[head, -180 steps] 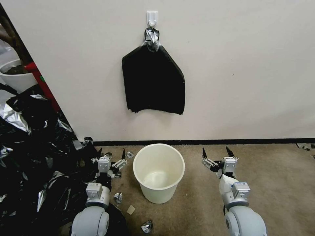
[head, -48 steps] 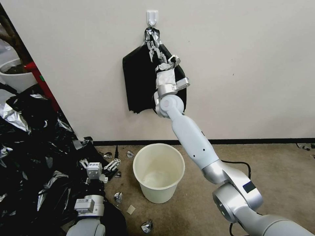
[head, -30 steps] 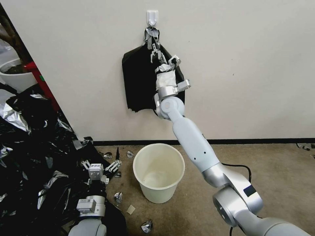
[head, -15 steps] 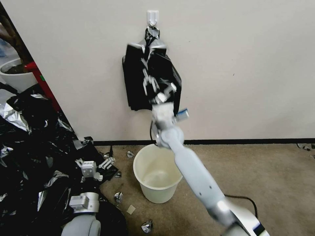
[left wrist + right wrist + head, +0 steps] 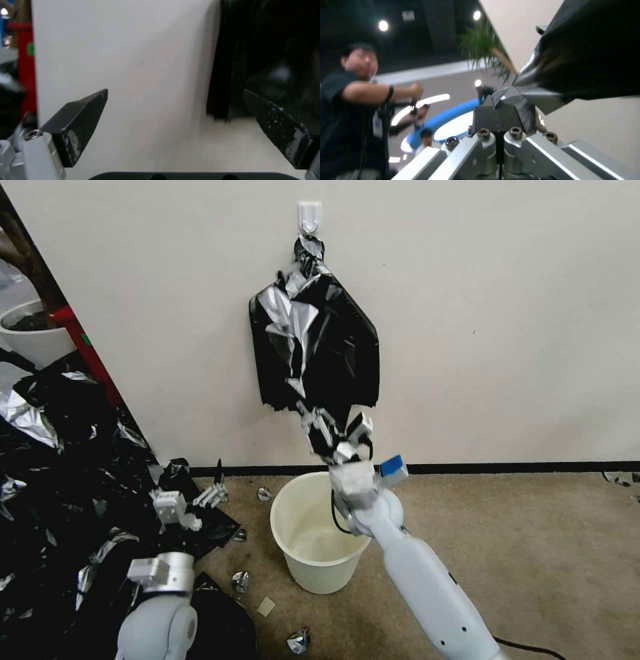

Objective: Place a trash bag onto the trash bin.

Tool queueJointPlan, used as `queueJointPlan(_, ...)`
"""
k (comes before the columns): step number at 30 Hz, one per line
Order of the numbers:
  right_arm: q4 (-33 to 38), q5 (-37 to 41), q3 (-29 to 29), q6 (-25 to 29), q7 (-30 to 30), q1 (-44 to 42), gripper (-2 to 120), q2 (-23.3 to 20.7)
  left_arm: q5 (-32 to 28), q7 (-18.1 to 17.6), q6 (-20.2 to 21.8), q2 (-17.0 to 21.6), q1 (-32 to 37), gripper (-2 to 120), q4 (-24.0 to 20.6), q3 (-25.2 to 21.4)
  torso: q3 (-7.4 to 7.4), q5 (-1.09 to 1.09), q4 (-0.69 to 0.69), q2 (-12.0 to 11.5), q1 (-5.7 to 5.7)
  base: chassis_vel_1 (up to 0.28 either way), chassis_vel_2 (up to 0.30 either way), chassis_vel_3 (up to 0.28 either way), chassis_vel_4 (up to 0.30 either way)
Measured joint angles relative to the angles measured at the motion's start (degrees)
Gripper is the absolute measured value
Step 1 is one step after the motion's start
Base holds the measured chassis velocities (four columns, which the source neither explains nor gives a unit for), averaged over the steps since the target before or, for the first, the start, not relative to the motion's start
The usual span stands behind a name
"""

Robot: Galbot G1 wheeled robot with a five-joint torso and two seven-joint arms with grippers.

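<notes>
A thin glossy black trash bag (image 5: 293, 323) with silvery glints stretches down the front of the flat black bundle (image 5: 350, 353) that hangs on the wall. My right gripper (image 5: 309, 415) is shut on the bag's lower end, just above the far rim of the cream-white trash bin (image 5: 313, 573), which stands upright on the carpet. In the right wrist view the fingertips (image 5: 506, 110) pinch a fold of the black trash bag (image 5: 586, 57). My left gripper (image 5: 193, 493) hangs open, low and to the left of the bin. In the left wrist view the left gripper (image 5: 175, 92) faces the wall and the bundle's edge (image 5: 220, 75).
A white hook (image 5: 309, 215) holds the bundle's knotted top. A big heap of black and silvery plastic (image 5: 60, 493) covers the floor at the left, below a white planter (image 5: 30, 337). Foil scraps (image 5: 240, 581) lie near the bin. Bare carpet (image 5: 533, 553) spreads to the right.
My right arm has dropped from near the hook to just above the bin, drawing a glossy bag down out of the bundle. My left gripper has drifted a little leftward.
</notes>
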Motion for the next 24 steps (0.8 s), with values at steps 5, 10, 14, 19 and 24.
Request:
queueJointPlan(5,-1.4,-2.0,1.1,0.0,-0.6,-0.2,0,-0.7,-5.9,0.3,-0.1,5.3,-4.0,100,-1.7,1.8,0.0,0.0,-0.01,0.0,0.0,0.0,0.0,0.0,0.0)
queueJointPlan(10,-2.3,-2.7,2.2,0.4,0.7,1.5,0,-0.5,-11.2,3.0,0.1,12.6,-8.9,100,-3.1,3.8,0.01,-0.01,0.01,0.0,0.0,0.0,0.0,0.0,0.0)
queueJointPlan(14,-2.5,-3.8,2.7,2.6,5.1,3.6,0,0.2,-13.4,6.4,1.4,21.4,-16.3,100,-1.9,6.3,0.0,0.0,-0.01,0.0,0.0,0.0,0.0,0.0,0.0)
queueJointPlan(19,-2.6,-4.7,1.6,3.9,7.5,5.1,0,1.4,-20.3,8.7,8.6,30.1,-29.3,100,-0.4,11.9,0.01,-0.02,0.02,0.0,0.0,0.0,0.0,0.0,0.0)
queueJointPlan(24,-2.9,-6.0,1.3,4.1,7.5,5.0,0,2.3,-20.8,11.9,13.8,34.6,-39.1,100,1.6,15.5,0.01,0.0,-0.02,0.0,0.0,0.0,0.0,0.0,0.0)
